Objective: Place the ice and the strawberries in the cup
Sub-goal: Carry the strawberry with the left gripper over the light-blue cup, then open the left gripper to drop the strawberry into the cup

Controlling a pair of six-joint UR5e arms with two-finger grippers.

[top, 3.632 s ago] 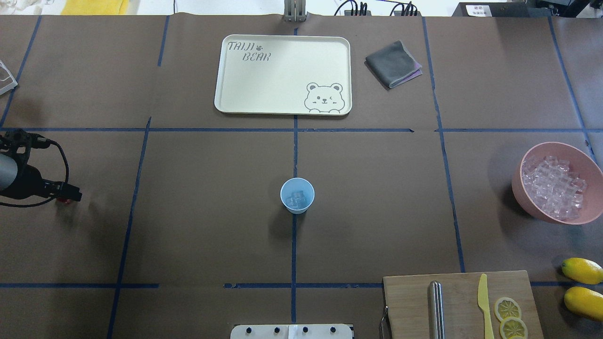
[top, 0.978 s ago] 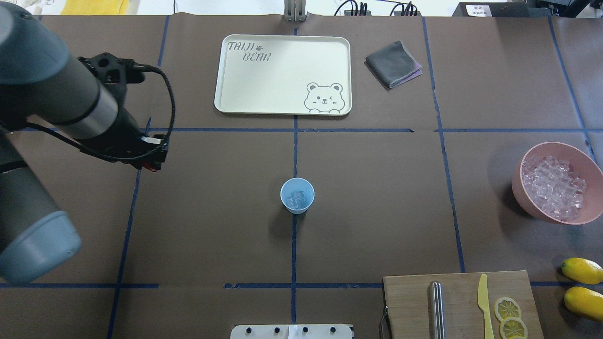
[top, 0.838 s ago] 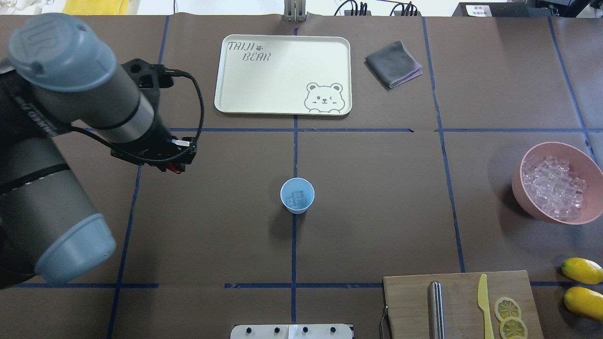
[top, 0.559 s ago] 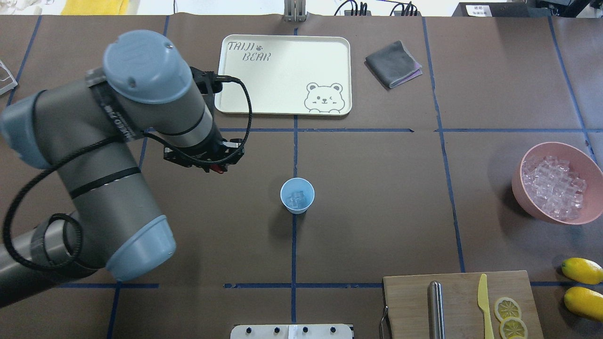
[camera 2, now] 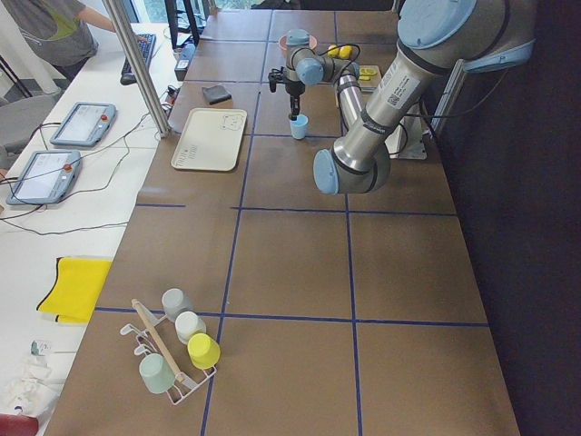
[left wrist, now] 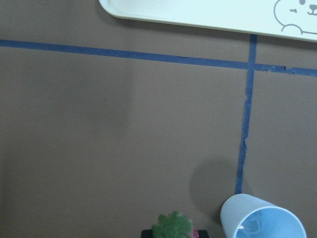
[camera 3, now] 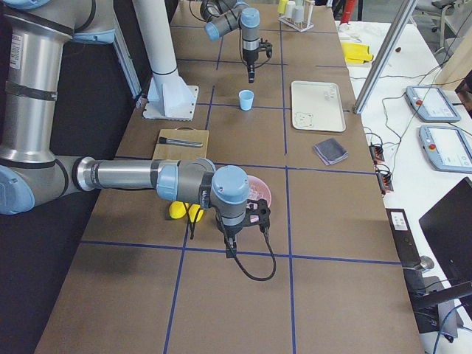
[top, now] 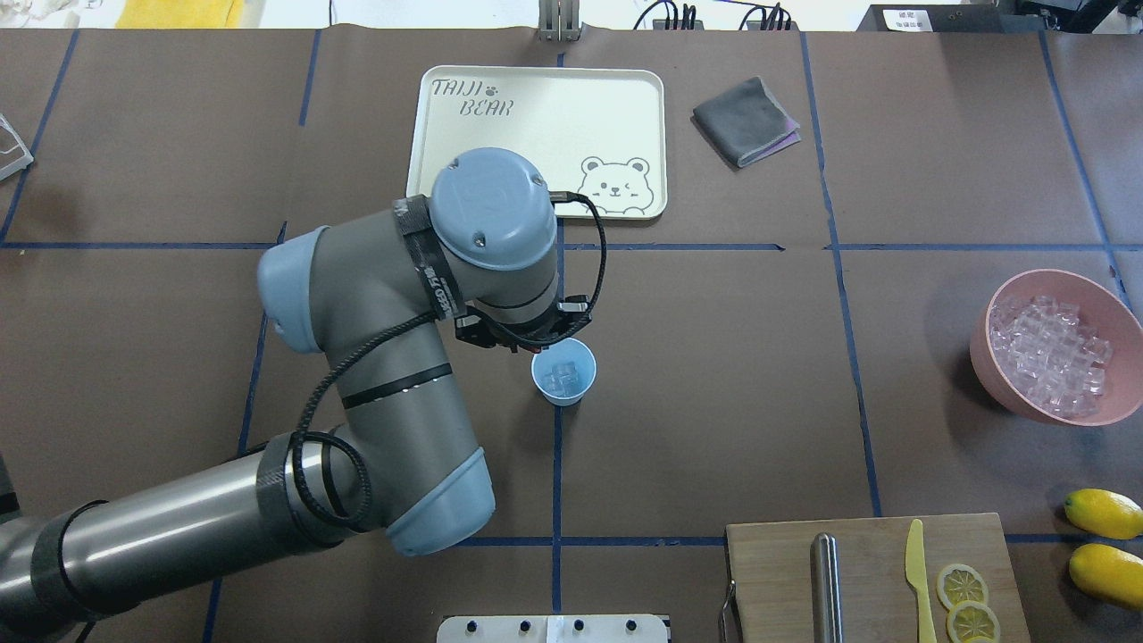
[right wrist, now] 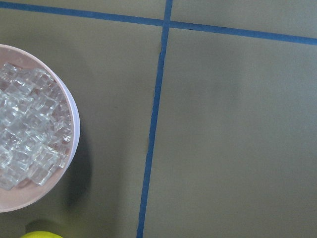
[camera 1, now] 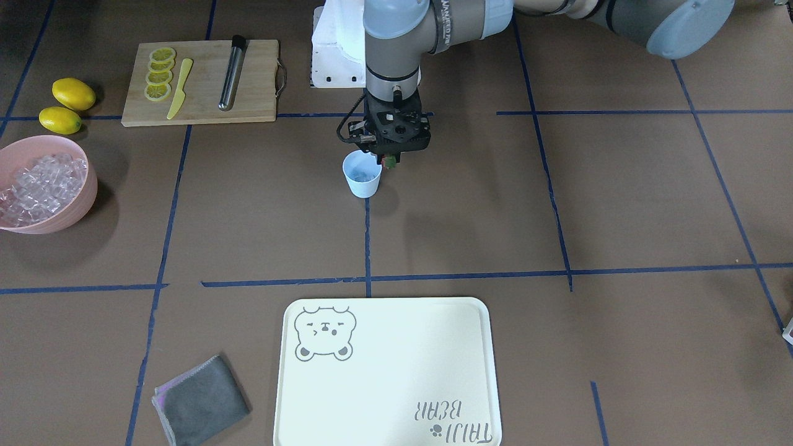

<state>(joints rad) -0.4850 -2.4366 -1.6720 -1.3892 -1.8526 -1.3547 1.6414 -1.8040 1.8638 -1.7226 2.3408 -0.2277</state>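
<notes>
Swinging in from well away from the cup point(top: 563, 371) within 1 second, the left gripper point(camera 1: 388, 159) now hangs just beside its rim, clenched on the 1 strawberry point(left wrist: 173, 227), with ice point(top: 563, 379) already inside the cup. Released from this off-centre spot, the berry would likely strike the rim and land outside.

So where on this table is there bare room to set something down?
The widest bare stretch lies on the side of the cup away from the pink bowl. The tray is bare too. It is crowded at the cup, where the left gripper holds the strawberry, and around the cutting board and lemons.
</notes>
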